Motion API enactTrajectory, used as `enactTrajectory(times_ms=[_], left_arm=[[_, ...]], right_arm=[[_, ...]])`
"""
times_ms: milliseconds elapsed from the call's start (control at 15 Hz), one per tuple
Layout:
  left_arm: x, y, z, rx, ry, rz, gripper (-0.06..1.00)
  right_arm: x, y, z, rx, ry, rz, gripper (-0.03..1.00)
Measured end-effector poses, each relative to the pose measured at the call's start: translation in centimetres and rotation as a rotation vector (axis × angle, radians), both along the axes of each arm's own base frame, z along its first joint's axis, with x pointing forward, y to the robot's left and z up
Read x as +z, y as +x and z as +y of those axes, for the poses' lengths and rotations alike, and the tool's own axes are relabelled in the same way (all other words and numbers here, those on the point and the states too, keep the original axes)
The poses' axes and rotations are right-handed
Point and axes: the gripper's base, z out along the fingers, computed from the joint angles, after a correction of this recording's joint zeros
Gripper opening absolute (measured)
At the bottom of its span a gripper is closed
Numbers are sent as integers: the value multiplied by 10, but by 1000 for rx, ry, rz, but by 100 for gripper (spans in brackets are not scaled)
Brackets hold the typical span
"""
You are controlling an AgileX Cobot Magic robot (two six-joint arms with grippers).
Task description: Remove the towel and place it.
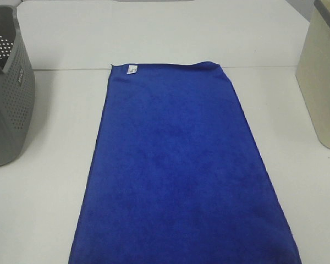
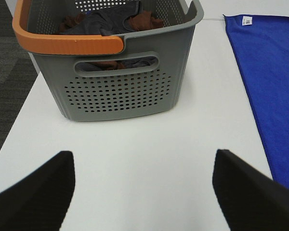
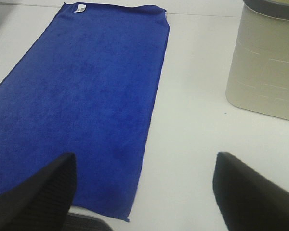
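A white table (image 1: 49, 165) under even, soft light fills the scene, a seam crossing its far part, while beyond its edge lies what looks like dark grey carpeted floor (image 2: 7, 62), seen only partly.

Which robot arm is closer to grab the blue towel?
Probably the right. The right gripper hangs open high above the table near the towel's near right corner, while the left gripper hangs open over bare table facing the grey basket.
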Motion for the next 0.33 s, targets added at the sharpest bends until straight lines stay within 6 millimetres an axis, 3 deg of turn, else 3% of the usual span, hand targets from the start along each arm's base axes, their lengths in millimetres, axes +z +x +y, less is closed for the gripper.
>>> enactTrajectory(times_ms=[333], left_arm=[[0, 0, 0, -1, -1, 0, 73]], right_arm=[[0, 0, 0, 0, 0, 0, 76]])
